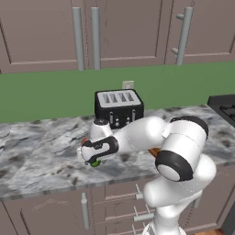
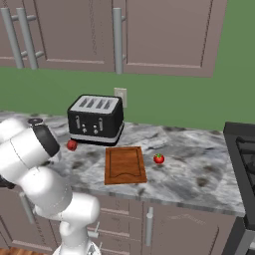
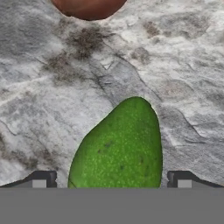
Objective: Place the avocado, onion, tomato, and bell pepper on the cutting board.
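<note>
A: The two-finger gripper [image 3: 111, 181] hangs low over the grey marbled stone counter [image 3: 52, 87], its dark fingertips [image 3: 41, 180] spread wide with the bumpy green pear-shaped avocado [image 3: 120, 151] lying between them, held by neither

B: And at the top edge of the hand view, a round reddish-brown thing [image 3: 89, 8], cut off by the frame. I can't tell which vegetable that is

A: From the right base view, the flat reddish-brown wooden cutting board [image 2: 124, 165] with its grooved border lies bare in front of the black four-slot toaster [image 2: 95, 119]. The glossy red tomato [image 2: 159, 159] sits just beside the board's right edge, on the counter

B: Another small red round thing [image 2: 72, 145] rests in front of the toaster's left corner, near the white arm [image 2: 30, 149]

A: Any writing? The toaster's front shows small pale knobs, but no brand or label can be read

B: In the left base view a sliver of green [image 1: 95, 163] peeks beneath the hand
</note>
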Tool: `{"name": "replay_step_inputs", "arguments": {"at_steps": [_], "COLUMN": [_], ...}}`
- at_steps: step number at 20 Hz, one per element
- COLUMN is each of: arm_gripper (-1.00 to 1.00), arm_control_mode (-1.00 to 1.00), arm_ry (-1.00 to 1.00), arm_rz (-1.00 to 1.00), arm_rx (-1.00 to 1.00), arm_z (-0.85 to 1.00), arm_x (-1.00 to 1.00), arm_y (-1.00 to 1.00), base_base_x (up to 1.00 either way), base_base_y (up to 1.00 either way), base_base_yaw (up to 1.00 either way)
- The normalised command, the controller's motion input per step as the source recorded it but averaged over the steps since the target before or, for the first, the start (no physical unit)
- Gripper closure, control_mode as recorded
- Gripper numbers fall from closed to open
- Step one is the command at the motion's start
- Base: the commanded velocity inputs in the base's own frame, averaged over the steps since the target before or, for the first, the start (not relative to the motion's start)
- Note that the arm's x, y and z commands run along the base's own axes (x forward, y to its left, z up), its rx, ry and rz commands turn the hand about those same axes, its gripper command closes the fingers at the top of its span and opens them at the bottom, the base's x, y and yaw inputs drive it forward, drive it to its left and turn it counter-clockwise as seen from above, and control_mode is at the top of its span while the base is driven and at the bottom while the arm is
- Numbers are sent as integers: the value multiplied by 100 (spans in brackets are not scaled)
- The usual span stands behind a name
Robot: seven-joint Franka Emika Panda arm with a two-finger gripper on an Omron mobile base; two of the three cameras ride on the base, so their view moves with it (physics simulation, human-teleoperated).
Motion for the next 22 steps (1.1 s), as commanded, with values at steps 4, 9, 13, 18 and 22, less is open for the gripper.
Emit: {"name": "replay_step_inputs", "arguments": {"at_steps": [4, 9, 13, 18, 22], "arm_gripper": [100, 100, 100, 100, 100], "arm_control_mode": [-100, -100, -100, -100, -100], "arm_ry": [0, 0, 0, -2, -5], "arm_rz": [-1, 0, -2, 0, 0], "arm_rx": [0, 0, 0, 0, 0], "arm_z": [-19, -7, 25, 48, 41], "arm_x": [3, 9, 0, 0, -8], "arm_y": [7, -1, -12, -34, -53], "base_base_x": [0, 0, 0, 0, 0], "base_base_y": [0, 0, 0, 0, 0], "base_base_yaw": [0, 0, 0, 0, 0]}}
